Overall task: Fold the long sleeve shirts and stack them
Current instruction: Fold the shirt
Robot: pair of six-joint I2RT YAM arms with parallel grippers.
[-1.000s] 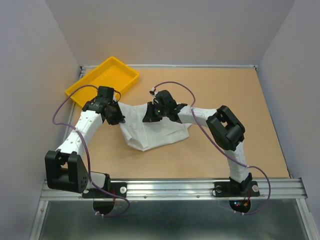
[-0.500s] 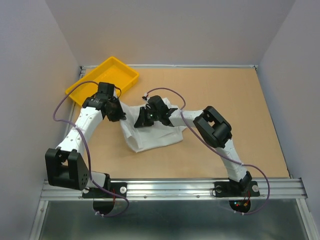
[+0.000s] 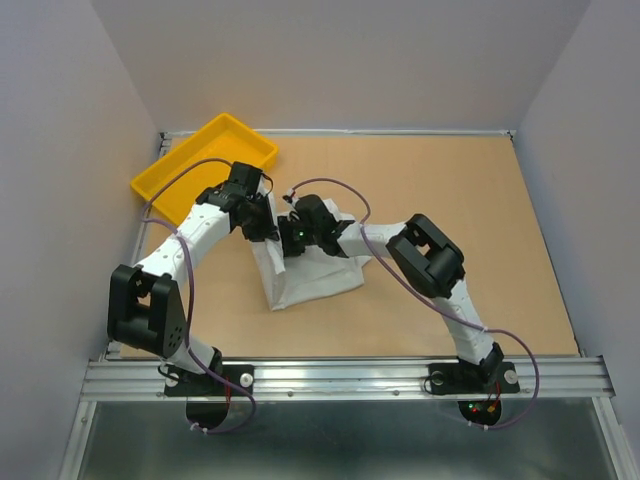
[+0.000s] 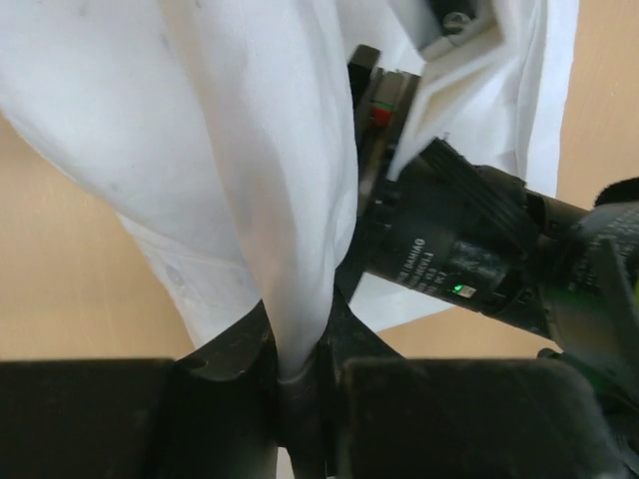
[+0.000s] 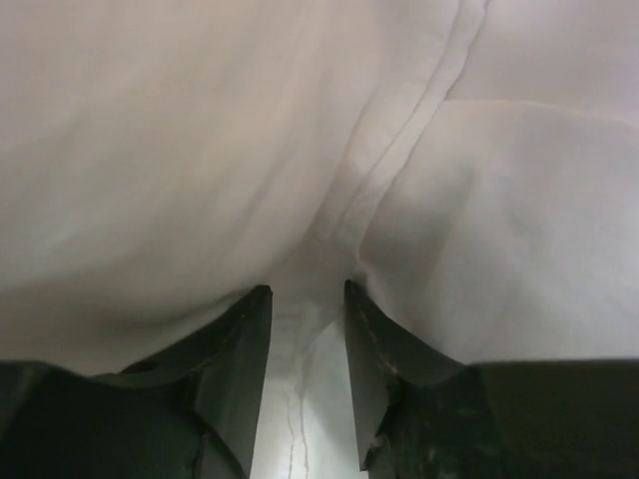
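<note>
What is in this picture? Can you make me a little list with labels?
clothes: one white shirt, bunched and partly folded on the table
left gripper: shut on a fold of the white shirt
right gripper: jaws apart, cloth right at its tips
yellow tray: far left corner of the table, beside the shirt
arms: both reach in to the shirt's far left part, close together

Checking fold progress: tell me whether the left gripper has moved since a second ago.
Yes. The left gripper has shifted right, from level with the yellow tray's middle to near its right corner.
</note>
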